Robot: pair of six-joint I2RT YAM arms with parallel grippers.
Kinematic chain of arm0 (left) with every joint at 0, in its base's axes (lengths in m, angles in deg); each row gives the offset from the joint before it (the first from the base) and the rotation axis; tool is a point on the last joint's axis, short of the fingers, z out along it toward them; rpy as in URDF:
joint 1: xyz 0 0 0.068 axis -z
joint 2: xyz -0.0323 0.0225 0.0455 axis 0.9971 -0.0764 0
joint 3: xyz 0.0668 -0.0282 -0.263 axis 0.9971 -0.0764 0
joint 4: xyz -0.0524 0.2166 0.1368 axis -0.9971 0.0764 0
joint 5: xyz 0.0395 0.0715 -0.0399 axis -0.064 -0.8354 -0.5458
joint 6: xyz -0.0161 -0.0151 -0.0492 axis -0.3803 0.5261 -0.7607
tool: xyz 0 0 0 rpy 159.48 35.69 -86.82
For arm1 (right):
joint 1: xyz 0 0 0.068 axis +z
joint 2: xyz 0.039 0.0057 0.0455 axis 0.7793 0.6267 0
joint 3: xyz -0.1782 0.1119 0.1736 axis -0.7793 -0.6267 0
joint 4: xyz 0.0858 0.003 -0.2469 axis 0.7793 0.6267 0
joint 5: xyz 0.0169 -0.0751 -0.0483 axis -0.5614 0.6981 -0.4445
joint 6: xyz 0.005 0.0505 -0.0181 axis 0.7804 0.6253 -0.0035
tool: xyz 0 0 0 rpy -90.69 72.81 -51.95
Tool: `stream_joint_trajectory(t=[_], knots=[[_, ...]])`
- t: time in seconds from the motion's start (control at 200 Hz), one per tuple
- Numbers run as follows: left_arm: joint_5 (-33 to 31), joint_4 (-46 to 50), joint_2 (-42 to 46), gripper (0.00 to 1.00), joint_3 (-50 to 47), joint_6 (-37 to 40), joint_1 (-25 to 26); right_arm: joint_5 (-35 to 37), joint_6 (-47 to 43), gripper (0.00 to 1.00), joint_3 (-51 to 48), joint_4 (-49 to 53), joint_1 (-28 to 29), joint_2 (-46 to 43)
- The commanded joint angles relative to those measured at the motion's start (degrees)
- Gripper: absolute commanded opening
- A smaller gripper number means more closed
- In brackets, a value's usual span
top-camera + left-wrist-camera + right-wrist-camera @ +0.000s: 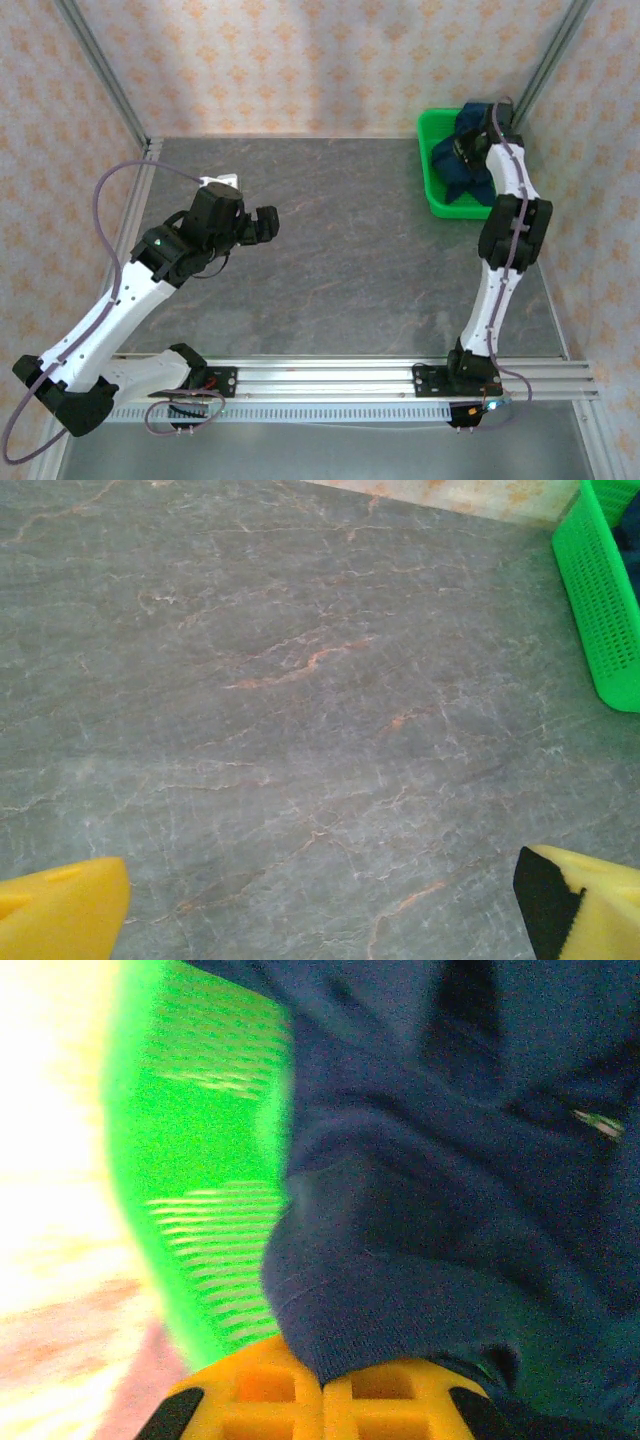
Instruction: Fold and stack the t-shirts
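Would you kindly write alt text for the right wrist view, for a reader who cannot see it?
The yellow right gripper, closed, pinches a fold of the dark navy t-shirt, which lies bunched in the green mesh basket.

At the far right, the right arm covers part of the navy t-shirt (461, 186) in the green basket (431, 126). Close up, cloth hides the fingertips of the closed right gripper (322, 1388); the basket's wall is blurred.
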Motion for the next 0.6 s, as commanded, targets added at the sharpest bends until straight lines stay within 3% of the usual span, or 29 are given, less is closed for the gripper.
stream_joint_trajectory(t=[0.0, 0.1, 0.29, 0.43, 0.595], knots=[[-3.4, -1.4, -0.2, 1.00, 0.8, -0.5, 0.0, -1.2, 2.9, 0.00, -2.2, -14.9, 1.1, -12.7], [-5.9, -1.7, -1.3, 1.00, 3.9, 0.4, -0.5, -4.2, 5.0, 0.00, -6.0, -22.4, 2.4, -19.4], [-2.4, -3.9, -4.5, 1.00, 13.0, 1.8, -5.6, -10.3, 12.4, 0.00, -7.3, -36.4, 6.5, -29.9], [-1.3, -5.1, -6.7, 1.00, 20.4, 3.2, -8.9, -12.9, 15.8, 0.00, 2.9, -36.9, 12.1, -32.7], [-2.2, -3.4, -8.5, 1.00, 30.7, 6.2, -11.6, -13.1, 14.2, 0.00, 22.0, -26.5, 20.0, -30.5]])
